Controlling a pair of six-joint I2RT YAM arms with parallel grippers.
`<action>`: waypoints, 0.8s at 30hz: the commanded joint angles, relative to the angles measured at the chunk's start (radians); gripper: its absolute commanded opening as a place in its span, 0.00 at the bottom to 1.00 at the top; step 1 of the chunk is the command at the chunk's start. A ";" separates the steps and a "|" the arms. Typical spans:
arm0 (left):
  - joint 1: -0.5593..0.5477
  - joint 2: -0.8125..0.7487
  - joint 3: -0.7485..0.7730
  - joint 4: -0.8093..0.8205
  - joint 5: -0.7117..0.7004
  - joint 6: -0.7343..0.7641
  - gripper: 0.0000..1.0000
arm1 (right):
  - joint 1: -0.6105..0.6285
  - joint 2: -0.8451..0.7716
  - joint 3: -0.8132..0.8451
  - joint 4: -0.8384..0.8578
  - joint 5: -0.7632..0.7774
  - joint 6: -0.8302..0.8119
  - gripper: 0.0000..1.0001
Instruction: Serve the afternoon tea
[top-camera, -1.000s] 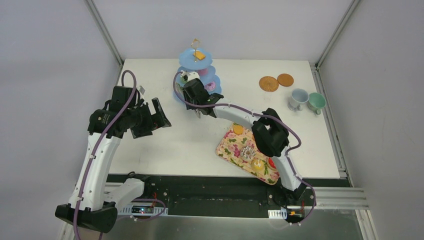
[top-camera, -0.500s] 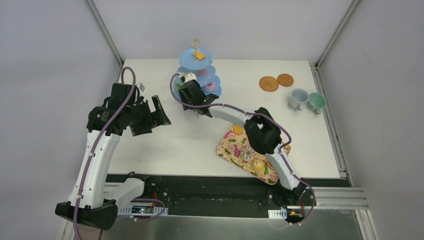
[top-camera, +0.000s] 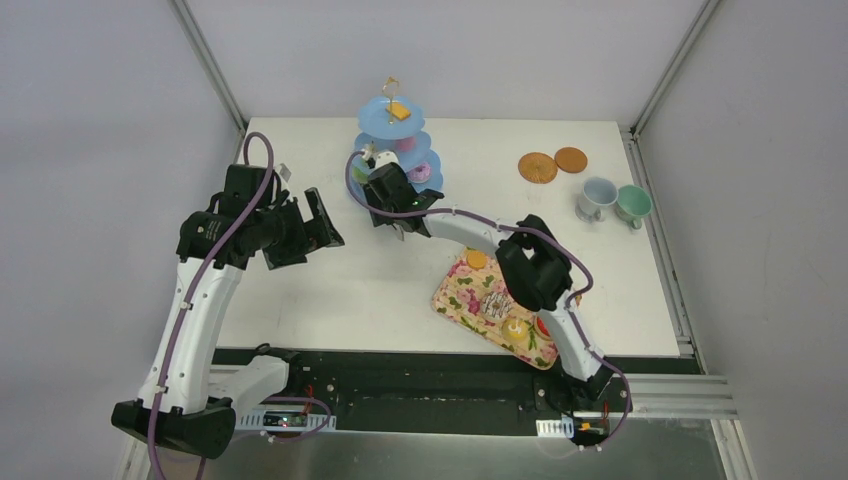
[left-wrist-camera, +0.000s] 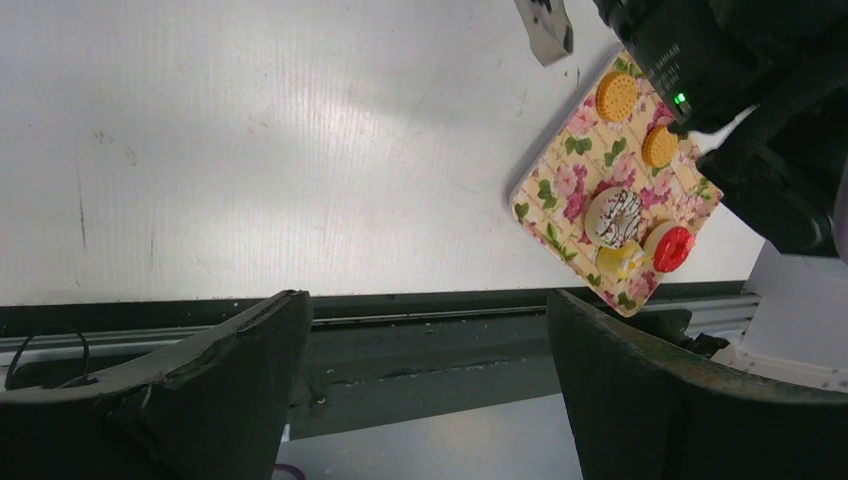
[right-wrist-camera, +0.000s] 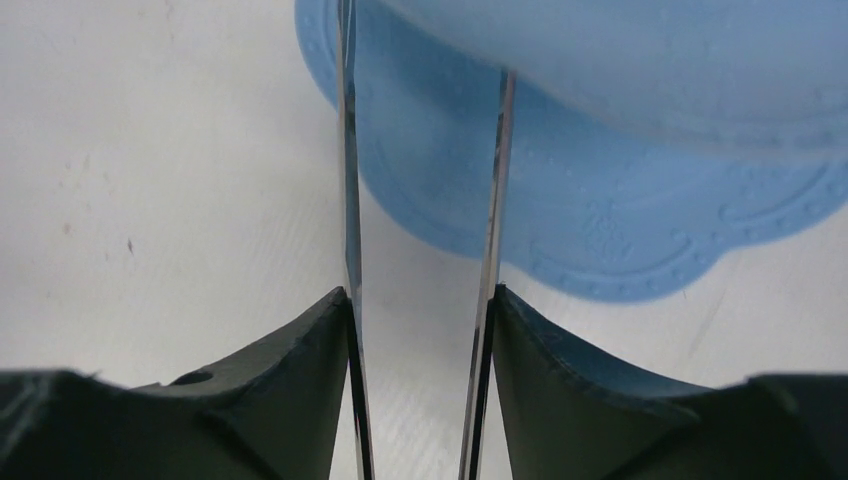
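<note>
The sweets lie on the flowered tray (top-camera: 455, 300): two orange biscuits (top-camera: 477, 259), a white iced donut (top-camera: 495, 305), a yellow cupcake (top-camera: 515, 327) and a red donut (top-camera: 543, 326). The left wrist view shows two biscuits (left-wrist-camera: 616, 96), the white donut (left-wrist-camera: 614, 216) and the red donut (left-wrist-camera: 670, 247). The blue three-tier stand (top-camera: 385, 118) holds an orange piece (top-camera: 399, 111) on top and a pink donut (top-camera: 421, 174) lower down. My right gripper (top-camera: 403, 203) (right-wrist-camera: 420, 290) is part open around metal tongs (right-wrist-camera: 347, 180) at the stand's bottom tier (right-wrist-camera: 600, 220); nothing shows between the blades, whose tips are out of frame. My left gripper (top-camera: 318, 225) (left-wrist-camera: 425, 300) is open and empty.
Two brown woven coasters (top-camera: 538, 167) and two cups, one pale blue (top-camera: 598, 197) and one green (top-camera: 632, 203), stand at the back right. The table's near edge and a black rail (left-wrist-camera: 420, 340) lie under the left gripper.
The right gripper has shifted slightly beside the stand. The left arm has barely moved.
</note>
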 joint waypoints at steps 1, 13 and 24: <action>-0.002 -0.004 -0.031 0.054 0.025 -0.029 0.91 | 0.018 -0.220 -0.147 0.021 -0.051 0.013 0.54; -0.002 0.056 -0.107 0.228 0.086 -0.088 0.92 | 0.042 -0.569 -0.401 -0.157 -0.132 0.029 0.51; -0.002 0.142 -0.131 0.376 0.130 -0.140 0.91 | 0.025 -0.967 -0.541 -0.702 -0.169 0.144 0.51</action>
